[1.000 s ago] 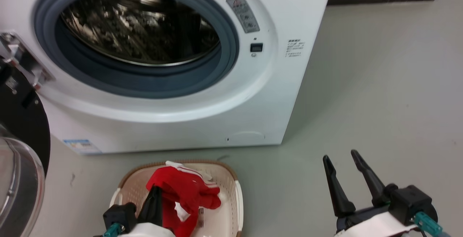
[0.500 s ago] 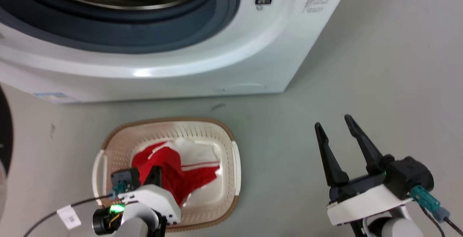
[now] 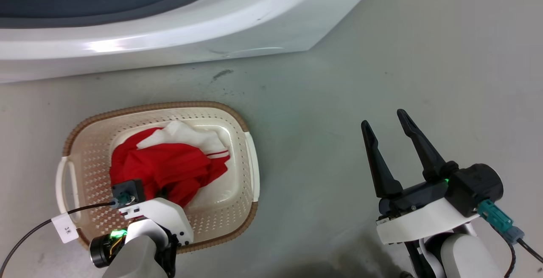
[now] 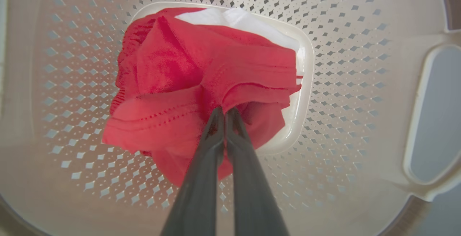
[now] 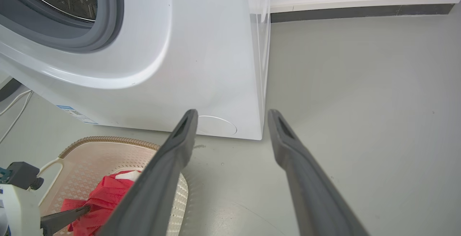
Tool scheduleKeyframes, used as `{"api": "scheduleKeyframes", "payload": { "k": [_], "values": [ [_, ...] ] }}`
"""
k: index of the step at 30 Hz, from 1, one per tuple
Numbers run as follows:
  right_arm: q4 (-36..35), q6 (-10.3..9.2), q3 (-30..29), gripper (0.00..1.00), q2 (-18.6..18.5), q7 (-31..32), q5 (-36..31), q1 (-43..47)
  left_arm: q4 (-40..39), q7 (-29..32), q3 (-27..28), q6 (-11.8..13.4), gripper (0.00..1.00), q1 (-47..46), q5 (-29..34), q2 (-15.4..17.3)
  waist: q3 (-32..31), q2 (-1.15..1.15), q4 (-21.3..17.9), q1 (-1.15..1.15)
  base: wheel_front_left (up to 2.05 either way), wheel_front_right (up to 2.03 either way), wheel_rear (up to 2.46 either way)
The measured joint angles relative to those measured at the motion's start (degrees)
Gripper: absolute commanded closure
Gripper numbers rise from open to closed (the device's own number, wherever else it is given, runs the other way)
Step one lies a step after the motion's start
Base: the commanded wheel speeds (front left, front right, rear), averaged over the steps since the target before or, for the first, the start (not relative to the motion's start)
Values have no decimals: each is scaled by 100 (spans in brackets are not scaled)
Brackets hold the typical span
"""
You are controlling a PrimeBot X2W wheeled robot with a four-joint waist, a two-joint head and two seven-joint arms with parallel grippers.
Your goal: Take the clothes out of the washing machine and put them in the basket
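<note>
The left pincer sank lower into the basket [image 4: 342, 95], burying its tips in the clothes.

clothes [image 3: 165, 165]: bright red. white panel at 12 o'clock of the bundle, thin white stripes at its 3 o'clock edge. a dotted stitch line crosses one red fold in the left wrist view.
basket [image 3: 91, 159]: cream-white, walls patterned with rows of small diamond holes. rim brown, ribbed like braid.
washing machine [image 3: 191, 36]: glossy white. porthole ring grey-blue, at 11 o'clock of the head view.
floor [image 3: 382, 49]: pale grey-green, one dark smudge.
left gripper [image 4: 224, 111], right gripper [image 3: 382, 117]: fingers dark grey to black. wrist shells white, teal plugs, green lamps.
</note>
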Motion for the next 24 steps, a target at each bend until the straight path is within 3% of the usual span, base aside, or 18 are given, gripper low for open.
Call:
{"api": "scheduleKeyframes", "payload": {
  "k": [2, 3, 4, 5, 6, 15, 24],
  "values": [
    [13, 0, 5, 0, 0, -25, 1, -26, 163, 0, 4, 8, 100, -63, 0, 20, 75, 0, -59, 0, 0, 0, 0],
    [26, 0, 12, 0, 0, -25, 1, -37, 240, 0, 24, 23, 93, -93, -16, 32, 99, 0, -83, 0, 0, 0, 0],
    [40, 0, 15, 0, 0, -26, 1, -57, 304, 0, 36, 35, 93, -116, -48, 36, 113, 0, -99, 0, 0, 0, 0],
    [58, 0, 11, 0, 0, -29, 1, -73, 357, 0, 52, 54, 56, -128, -64, 35, 110, 0, -103, 0, 0, 0, 0],
    [86, 0, 9, 0, 0, -30, 0, -79, 402, 0, 73, 55, 0, -129, -105, 27, 89, 0, -101, 0, 0, 0, 0],
    [341, 0, -102, 0, 1, -59, -53, 76, 401, 0, 202, -70, 0, 327, -281, -63, -733, 0, 39, -1, 0, 0, 0],
    [278, 0, -370, 0, 2, 74, -49, 614, -923, 0, 405, -135, 0, 1410, -104, -163, -2000, 0, 224, -2, 0, 0, 0]
  ]
}}
